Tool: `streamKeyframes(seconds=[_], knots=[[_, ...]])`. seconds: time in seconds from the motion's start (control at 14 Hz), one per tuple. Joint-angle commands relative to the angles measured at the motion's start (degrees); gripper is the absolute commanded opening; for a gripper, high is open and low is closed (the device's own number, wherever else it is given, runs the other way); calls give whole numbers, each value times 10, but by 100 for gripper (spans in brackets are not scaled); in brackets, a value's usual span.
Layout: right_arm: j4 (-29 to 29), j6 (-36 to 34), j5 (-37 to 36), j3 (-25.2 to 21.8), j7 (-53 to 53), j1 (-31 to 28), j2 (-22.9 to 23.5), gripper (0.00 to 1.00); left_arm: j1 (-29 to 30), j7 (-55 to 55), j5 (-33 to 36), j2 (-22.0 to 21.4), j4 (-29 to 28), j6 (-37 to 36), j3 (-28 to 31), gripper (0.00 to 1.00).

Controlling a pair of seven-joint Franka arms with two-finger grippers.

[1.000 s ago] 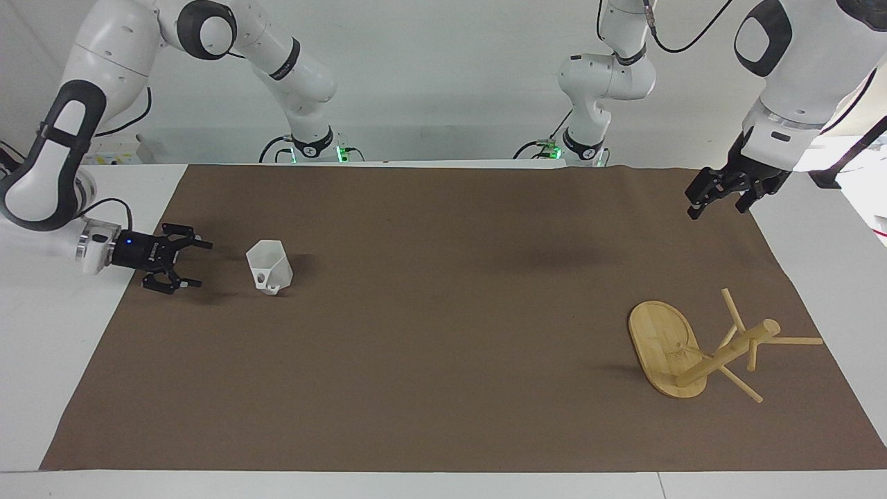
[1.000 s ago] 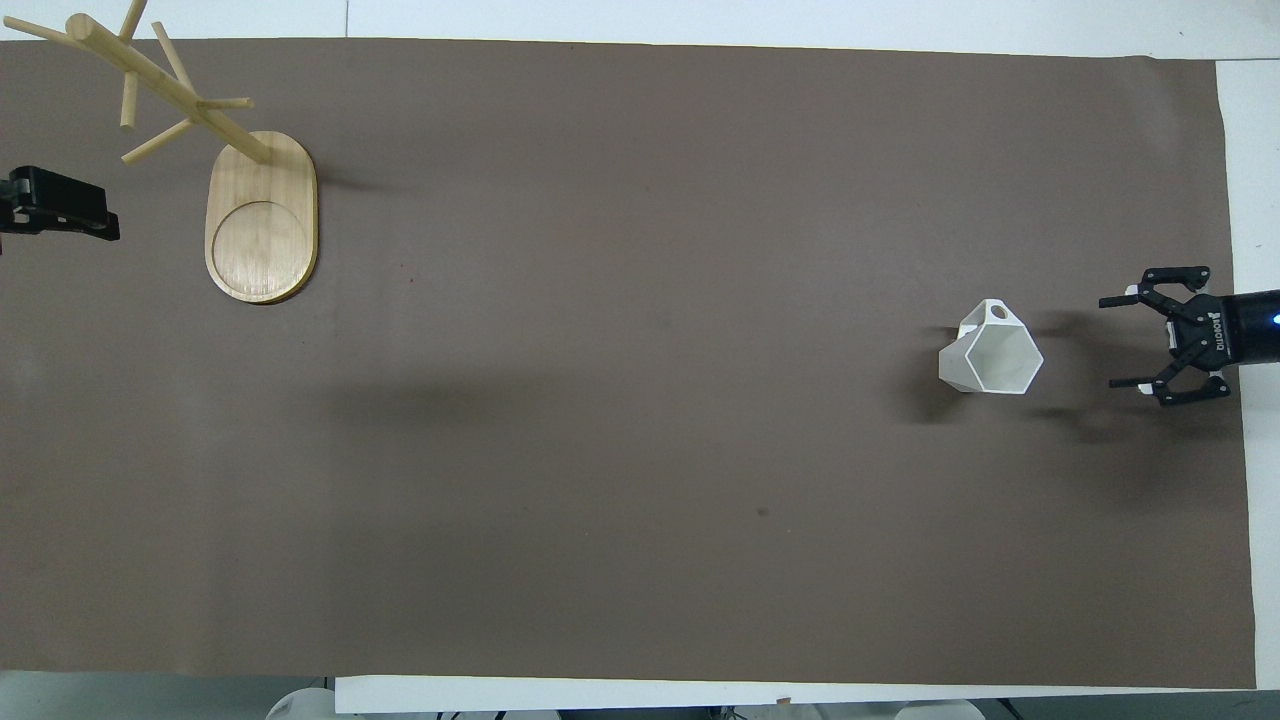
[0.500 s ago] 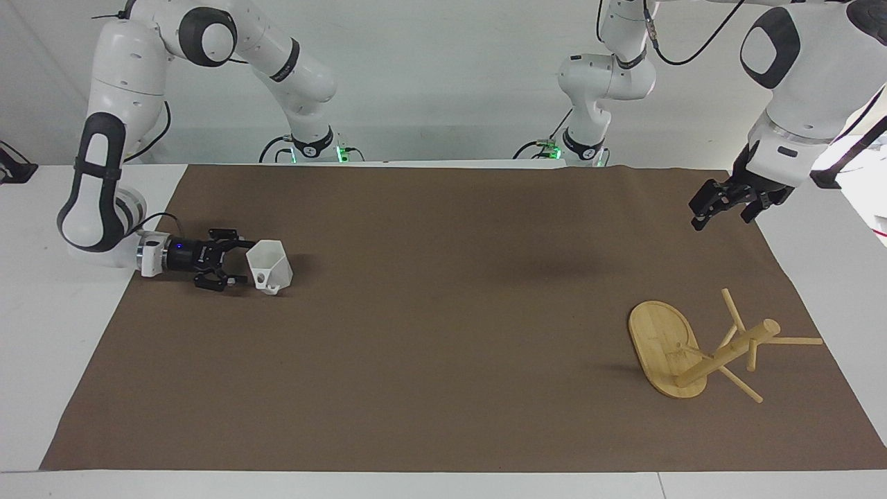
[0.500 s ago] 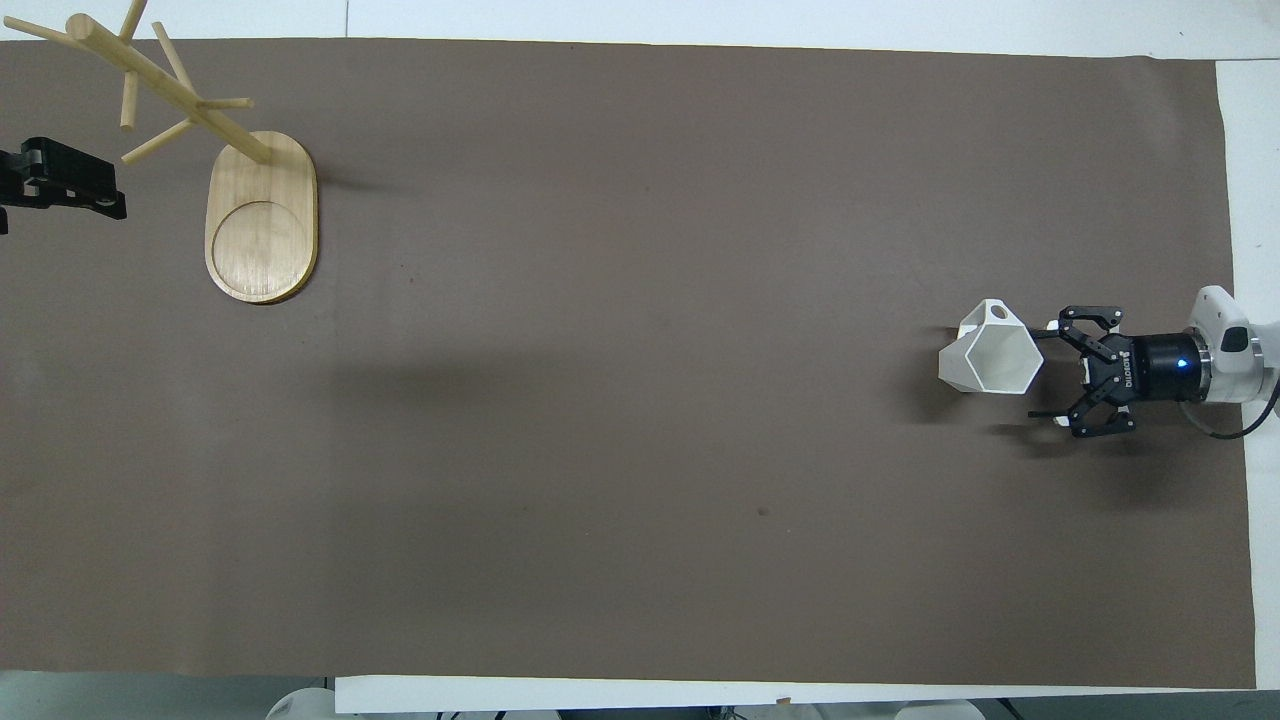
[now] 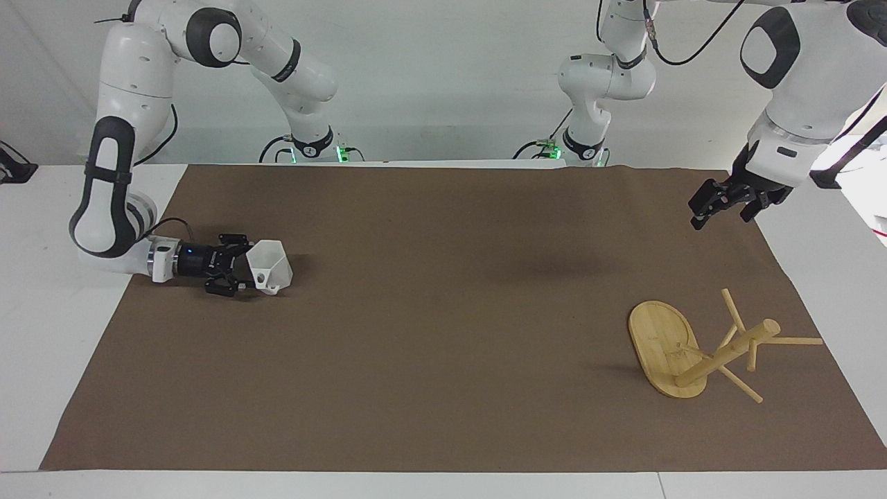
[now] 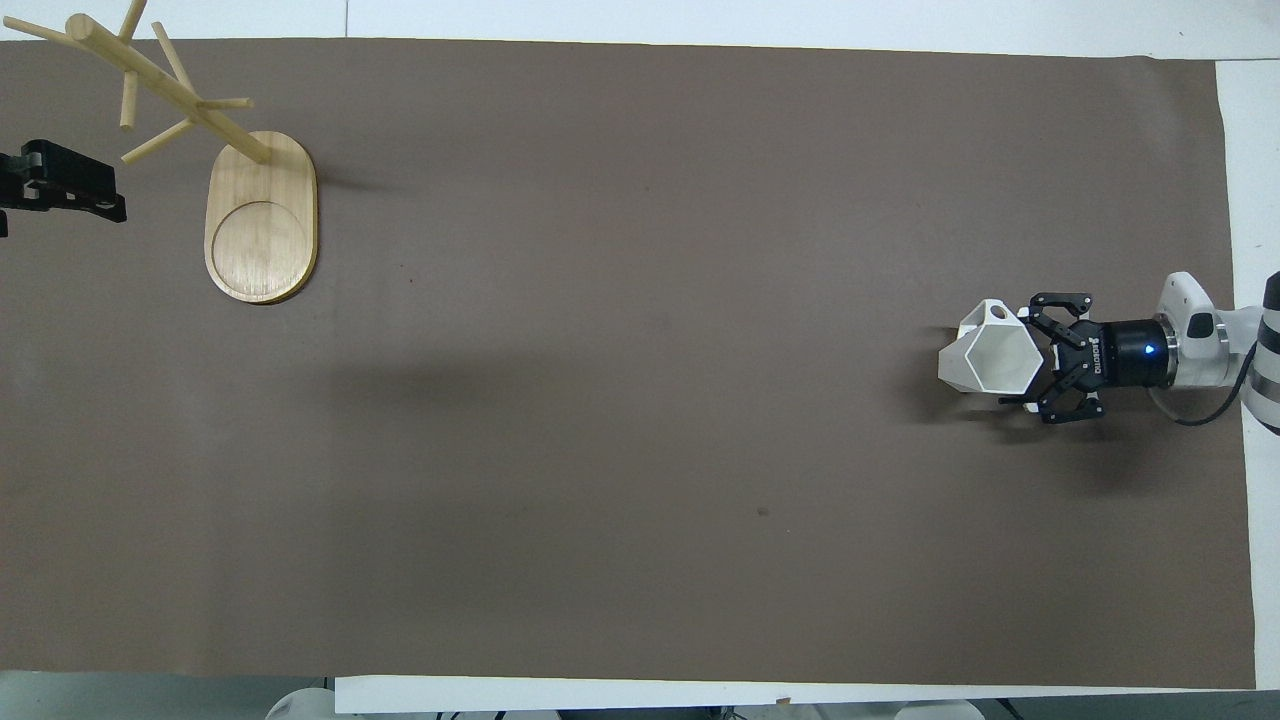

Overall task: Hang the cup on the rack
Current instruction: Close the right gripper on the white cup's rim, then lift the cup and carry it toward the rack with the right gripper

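We see right tool point(image 5: 244, 272) spread around small white faceted cup point(image 5: 271, 265); left tool point(image 5: 721, 201) spread above brown-covered tabletop point(image 5: 443, 333).

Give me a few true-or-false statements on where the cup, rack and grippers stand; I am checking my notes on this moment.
1. The cup hangs on a peg. False: it sits on the brown mat.
2. The right gripper is low at the cup, its open jaws either side of it. True.
3. The rack stands beside the cup. False: it stands at the left arm's end of the table.
4. The left gripper is in the air, holding nothing. True.
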Motion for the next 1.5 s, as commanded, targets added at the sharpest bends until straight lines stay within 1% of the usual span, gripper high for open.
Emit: streamKeyframes(seconds=[0.0,0.29,0.43,0.5,0.64,1.07,1.14,1.21,1.29,1.36,1.43], knots=[[-28,15,14,2,-7,3,-13,100,5,-4,-4,-4,2,-12,-3,100],[-35,16,14,2,-18,4,-14,100,5,-4,-4,-4,2,-11,-3,100],[-61,15,14,2,-19,6,-18,100,5,-4,-4,-4,2,-11,-3,100],[-65,15,14,2,-21,9,-20,100,5,-4,-4,-4,1,-12,-3,100],[-63,15,15,2,-33,25,-20,100,5,-4,-4,-4,2,-12,-3,100],[-62,15,33,2,-33,51,-20,99,5,-4,-4,-4,2,-11,-3,100],[-62,14,33,2,-33,53,-20,89,5,-4,-4,-4,2,-11,-3,100],[-61,11,33,3,-33,55,-20,58,5,-4,-4,-4,2,-11,-3,100],[-60,10,34,3,-29,60,-21,38,5,-4,-4,-4,2,-12,-3,100],[-56,9,37,4,-25,70,-21,26,5,-4,-4,-4,2,-11,-3,100],[-51,8,50,10,-10,90,-25,25,5,-4,-4,-4,1,-12,-3,100]])
